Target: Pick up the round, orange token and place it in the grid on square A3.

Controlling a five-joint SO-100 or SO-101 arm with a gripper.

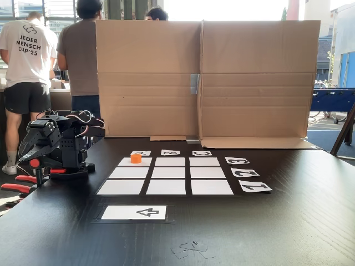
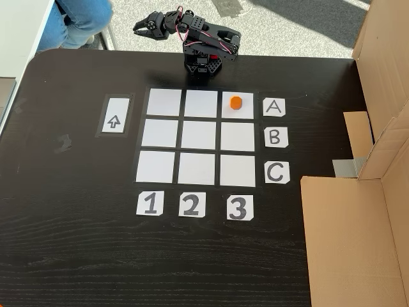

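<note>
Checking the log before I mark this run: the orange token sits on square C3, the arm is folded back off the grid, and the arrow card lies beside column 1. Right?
Not quite. The token sits on A3, the corner cell in line with labels A and 3, as the fixed view from above shows. The rest holds: the gripper is off the grid, and the arrow card lies beside column 1.

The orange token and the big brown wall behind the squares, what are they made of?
The orange token looks like plastic, though that is a guess: solid bright colour, matte, crisp faceted sides. The brown wall is corrugated cardboard: dull brown, with fold creases and a taped seam.
</note>
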